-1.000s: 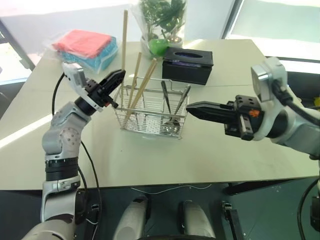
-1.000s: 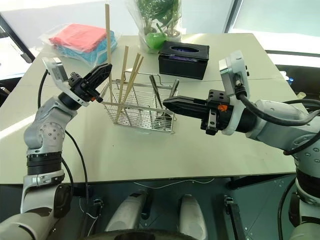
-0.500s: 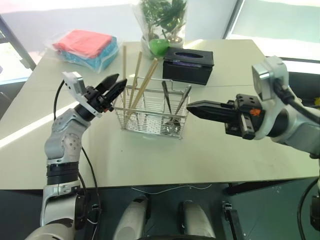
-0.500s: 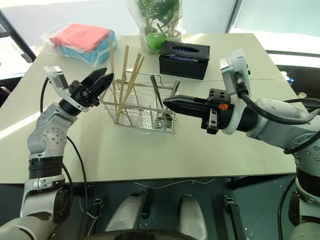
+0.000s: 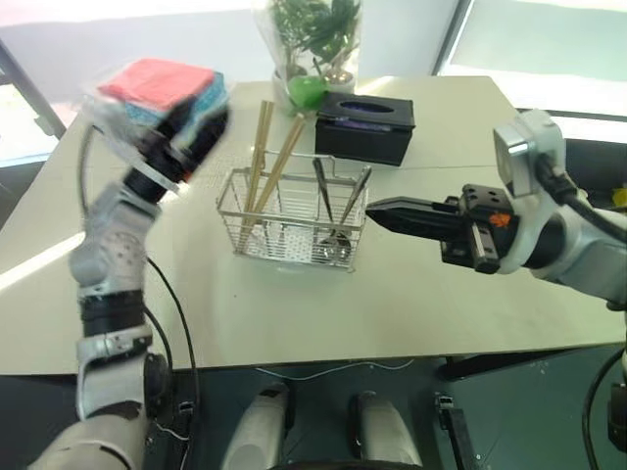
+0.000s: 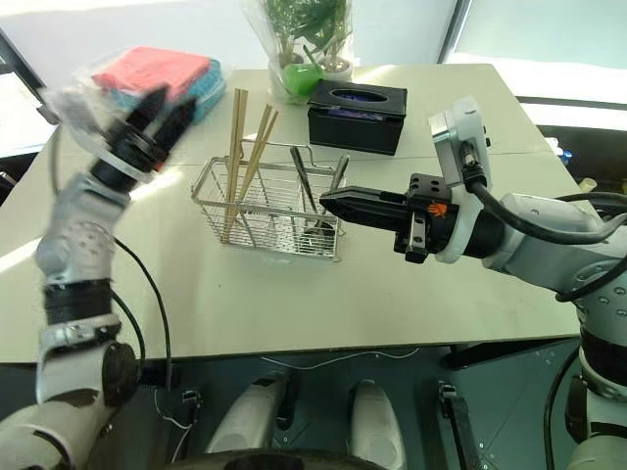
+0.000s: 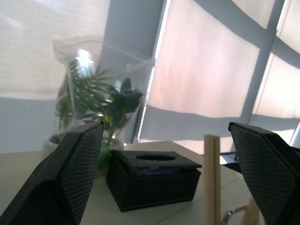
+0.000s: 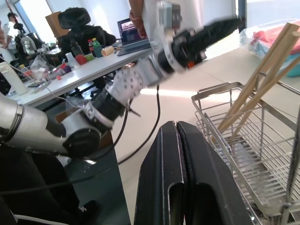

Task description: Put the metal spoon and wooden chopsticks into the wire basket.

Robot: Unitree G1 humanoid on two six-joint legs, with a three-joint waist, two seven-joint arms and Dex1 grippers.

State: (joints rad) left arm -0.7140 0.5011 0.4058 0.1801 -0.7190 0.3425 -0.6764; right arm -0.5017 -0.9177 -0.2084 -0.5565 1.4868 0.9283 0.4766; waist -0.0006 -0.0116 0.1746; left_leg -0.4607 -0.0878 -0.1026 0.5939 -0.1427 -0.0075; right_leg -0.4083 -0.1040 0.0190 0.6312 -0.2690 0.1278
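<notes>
The wire basket (image 5: 294, 221) stands mid-table. Four wooden chopsticks (image 5: 265, 157) lean in its left part, their tops above the rim. Two slim metal handles (image 5: 325, 194) lean in its right part; one belongs to the metal spoon, but I cannot tell which. My left gripper (image 6: 169, 104) hovers up and to the left of the basket; in the left wrist view its fingers (image 7: 79, 173) stand wide apart, open and empty, with chopstick tops (image 7: 210, 178) between them. My right gripper (image 5: 372, 208) is shut and empty, pointing level at the basket's right end.
A black tissue box (image 5: 364, 127) and a bagged plant (image 5: 315, 49) stand behind the basket. A bag of red and blue cloths (image 5: 162, 88) lies at the table's back left. The right wrist view shows desks and a person (image 8: 136, 18) beyond the table.
My left gripper opened and let go of the tall chopstick, which dropped into the basket beside the others. That hand then rose and swung away to the left. The right arm stayed still.
</notes>
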